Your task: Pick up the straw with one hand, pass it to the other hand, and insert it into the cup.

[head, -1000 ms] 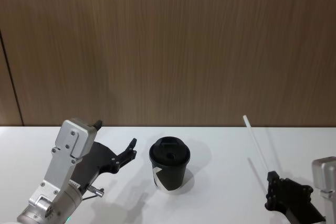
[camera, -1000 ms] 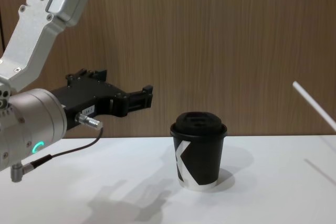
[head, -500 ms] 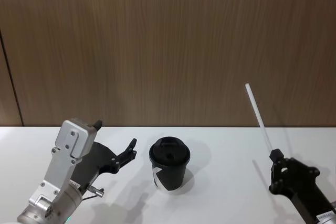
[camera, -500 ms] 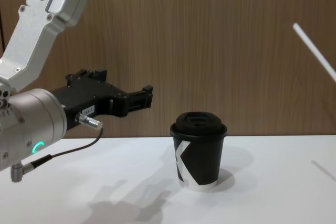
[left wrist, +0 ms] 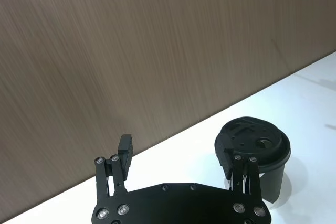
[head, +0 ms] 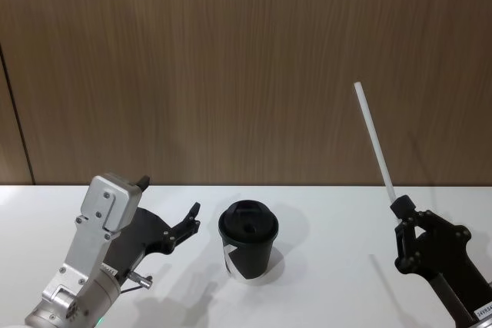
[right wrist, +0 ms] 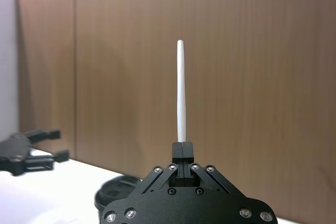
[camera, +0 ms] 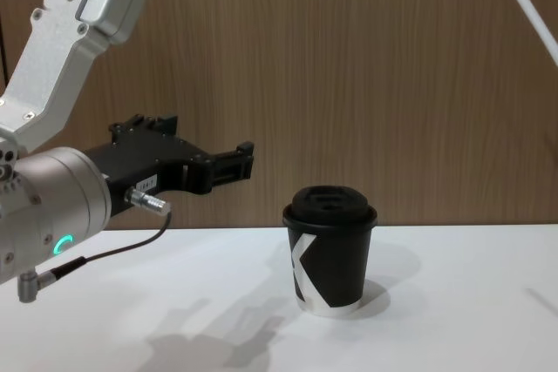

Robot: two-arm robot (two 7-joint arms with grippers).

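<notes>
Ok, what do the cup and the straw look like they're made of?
The cup: likely paper, matte black wall with a pale base rim; its domed lid looks like moulded plastic with a faint sheen. The straw: probably paper or paper-wrapped, matte white, no shine.

On my feed the left arm (camera: 77, 37) is a boxy silver-grey casting, widening to a round pale barrel at lower left that carries a glowing green ring (camera: 63, 245). A thin dark-grey cable (camera: 122, 248) leaves a silver plug (camera: 146, 200). The left gripper (left wrist: 178, 153) is a matte black plate with 2 slim fingers (left wrist: 125, 148) and bright screw heads (left wrist: 122, 210). The right gripper (right wrist: 182, 149) matches it.
</notes>
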